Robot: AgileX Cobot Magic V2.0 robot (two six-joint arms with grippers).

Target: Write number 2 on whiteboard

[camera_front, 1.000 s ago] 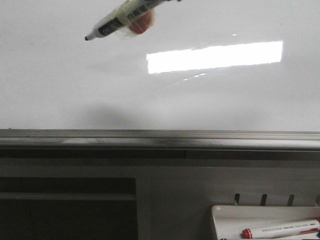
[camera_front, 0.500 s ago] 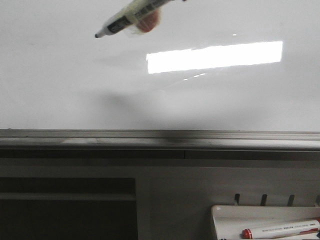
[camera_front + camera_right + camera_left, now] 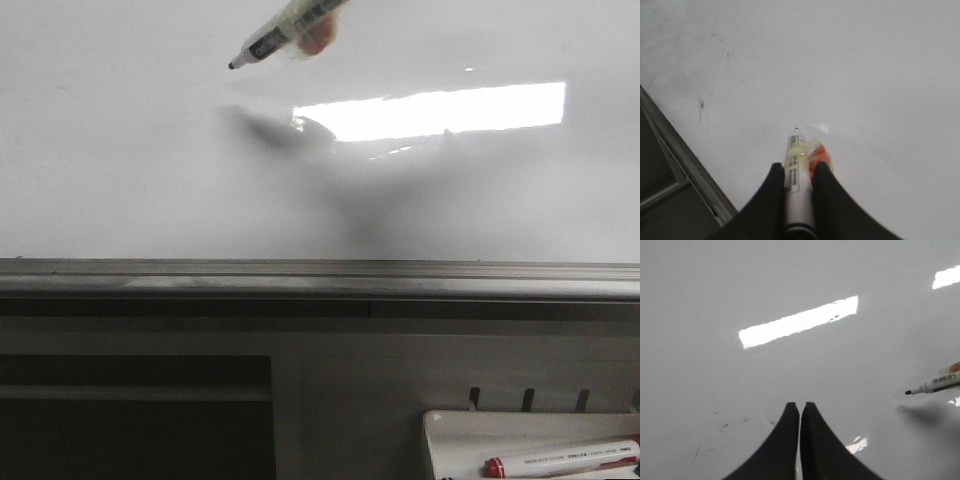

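The whiteboard [image 3: 120, 170] fills most of the front view, with a bright glare strip on it. A black-tipped marker [image 3: 290, 28] with an orange patch taped to it comes down from the top edge. Its tip stands slightly off the board, with its shadow just below. In the right wrist view my right gripper [image 3: 799, 167] is shut on that marker [image 3: 796, 150], which points at the whiteboard [image 3: 865, 75]. My left gripper [image 3: 800, 405] is shut on nothing over the whiteboard [image 3: 715, 300], and the marker [image 3: 937, 384] shows to one side. The number 2 is not in view.
A grey metal ledge [image 3: 320, 275] runs along the board's lower edge and shows again as the ledge [image 3: 685, 160] in the right wrist view. At the lower right, a small white tray [image 3: 445, 430] holds a red-capped marker [image 3: 565, 458]. Faint old smudges [image 3: 722, 426] mark the board.
The marker has moved to the right along the top of the board. Its shadow has grown darker and drawn closer to the tip.
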